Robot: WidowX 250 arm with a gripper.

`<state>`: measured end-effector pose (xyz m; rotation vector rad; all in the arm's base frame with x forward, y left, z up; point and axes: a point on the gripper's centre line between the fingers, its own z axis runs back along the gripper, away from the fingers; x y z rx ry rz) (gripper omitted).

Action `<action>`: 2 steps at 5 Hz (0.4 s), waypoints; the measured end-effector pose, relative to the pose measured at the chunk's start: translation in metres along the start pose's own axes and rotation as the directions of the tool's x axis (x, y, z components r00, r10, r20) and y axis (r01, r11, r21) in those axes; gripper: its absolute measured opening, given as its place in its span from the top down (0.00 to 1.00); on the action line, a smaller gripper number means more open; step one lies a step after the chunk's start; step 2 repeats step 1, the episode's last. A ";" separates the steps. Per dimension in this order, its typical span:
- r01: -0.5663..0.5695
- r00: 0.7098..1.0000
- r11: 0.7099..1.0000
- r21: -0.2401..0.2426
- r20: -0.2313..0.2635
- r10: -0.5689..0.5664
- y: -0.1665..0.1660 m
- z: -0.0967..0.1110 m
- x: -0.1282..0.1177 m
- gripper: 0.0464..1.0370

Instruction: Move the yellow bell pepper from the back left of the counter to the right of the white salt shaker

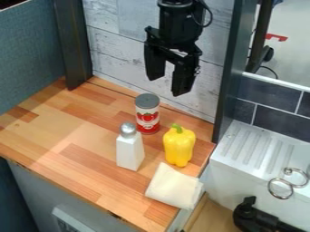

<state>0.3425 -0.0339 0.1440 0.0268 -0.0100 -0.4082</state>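
Blue-grey fabric-like panel (30, 54) at far left, well left of the can, which serves as the landmark. Dark upright post (73, 43) next, left of the can and behind it. Pale and reddish wood blocks make up the counter (79, 170) under the can. White shaker (128, 152) with a rounded silver cap: upright, near the can, to its front left. Can (147, 114), red and white with a grey lid: upright on the counter. Black gripper (167, 86): hangs above and slightly right of the can in this view, fingers apart with an open gap, pointing down. Cream cloth (174, 186): folded, in front of the can. Yellow pepper (179, 147), green stem up: near the can, front right. White ridged ledge (257, 147): right of the can. Metal rings (280, 187): farther right. Black fitting (251, 216), cut by the lower edge, front right of the can: possibly a faucet.
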 end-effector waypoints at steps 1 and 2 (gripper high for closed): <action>0.000 1.000 1.000 0.000 0.001 0.000 0.000 0.001 0.000 0.03; 0.000 1.000 1.000 0.000 0.001 0.000 0.000 0.001 0.000 0.03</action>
